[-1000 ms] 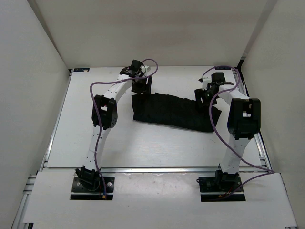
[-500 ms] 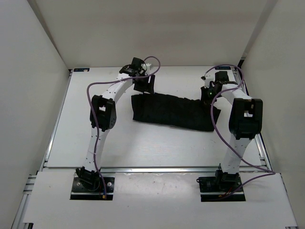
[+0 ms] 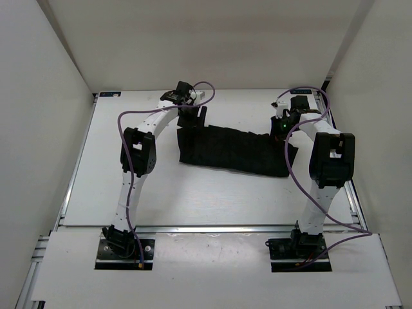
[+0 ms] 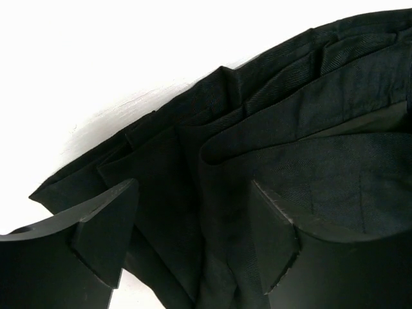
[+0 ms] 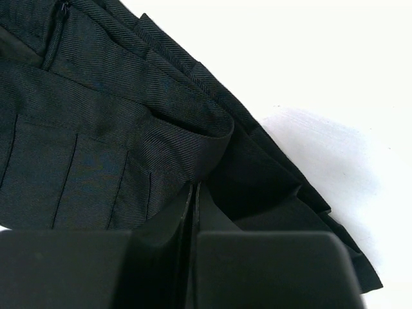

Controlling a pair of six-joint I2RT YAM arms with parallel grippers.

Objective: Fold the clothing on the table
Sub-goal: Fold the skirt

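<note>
Clothing: the clothing (image 3: 232, 150) lies as a long black band across the far half of the worktop (image 3: 129, 187). It runs left to right and lies flat, with its pleats showing.
Left jaws: apart, down at the far left corner of the clothing. One finger (image 4: 106, 238) sits to each side of a stack of layered edges. Nothing is pinched, and I cannot tell whether the tips touch the cloth.
Right jaws: together, at the far right end of the band. From the wrist, a ridge of cloth runs straight down into the seam between them, so I take them to be clamped on a thin fold of the clothing.
Step in hand: taking hold of the two far corners ahead of a fold, as I read it. The right side looks taken and the left is not yet.
Next move: the left jaws need to close on that corner, deep enough to catch the layers meant to travel. Then both ends would want lifting level and together, and the far edge brought over toward the near one.
Watch for: the pleats at the left corner overlap, so a shallow bite may take only some of them. The right pinch looks slight and could slip under a pull.
</note>
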